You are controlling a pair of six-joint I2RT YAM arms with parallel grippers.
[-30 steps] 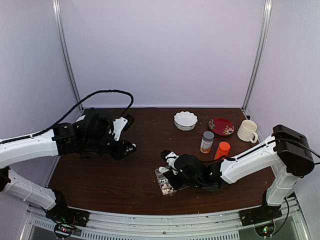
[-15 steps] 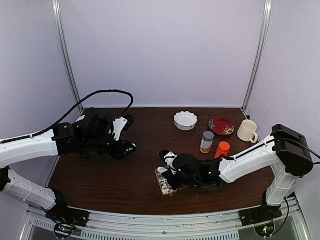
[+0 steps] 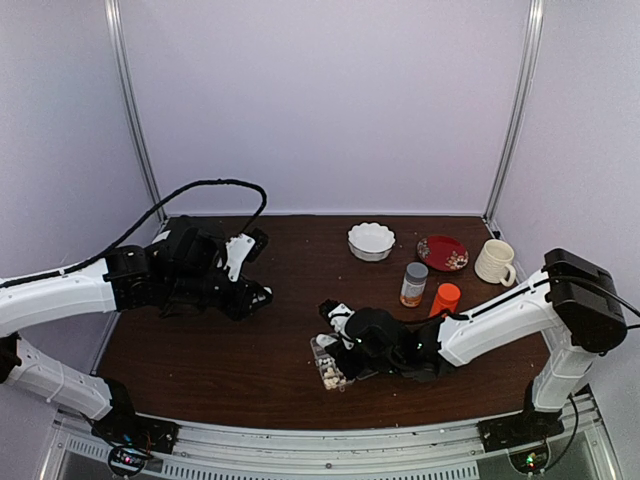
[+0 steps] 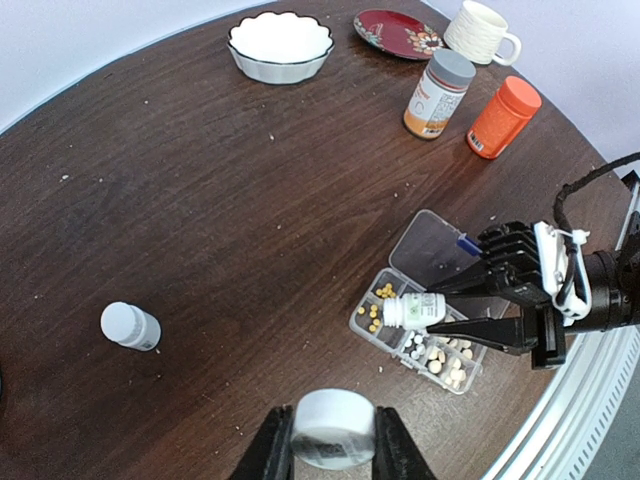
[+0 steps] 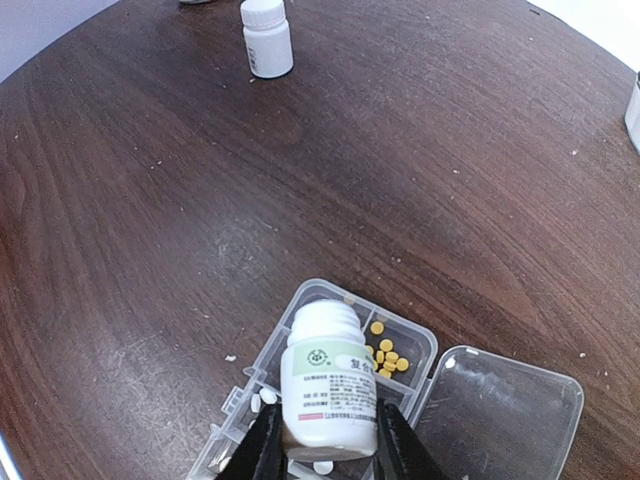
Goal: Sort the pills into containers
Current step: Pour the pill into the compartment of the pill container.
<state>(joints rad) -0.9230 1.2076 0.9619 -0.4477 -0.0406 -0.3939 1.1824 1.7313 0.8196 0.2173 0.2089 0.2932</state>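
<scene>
Right gripper [image 5: 325, 428] is clamped on a little white bottle [image 5: 330, 380]. It holds the bottle tipped on its side, with the neck end over the organiser box [image 5: 408, 332]. Can't tell if the bottle actually touches the box.

The box sits on the bench [image 5: 150, 200] close to the front edge, a bit right of centre. Its clear lid [image 5: 505, 405] is flipped open and lies flat beside it. The cream-white pills [image 4: 440, 355] are bunched in the cells at the end nearest the gripper. One cell under the bottle's neck has small yellow pills [image 5: 385, 355] in it.

Left gripper [image 4: 333, 442] hangs over the left part of the bench, well apart from the box. It's pinched shut on a white round piece [image 4: 333, 425]. Could be a cap or a bottle seen end-on, honestly can't tell.

Further out, a second white bottle [image 4: 130, 325] stands upright on its own on the bench. Past that, a grey-capped bottle [image 4: 438, 93] and an orange bottle [image 4: 502, 116] stand near each other. Along the back are a white scalloped bowl [image 4: 281, 45], a red plate [image 4: 398, 32] and a cream mug [image 4: 480, 30].
</scene>
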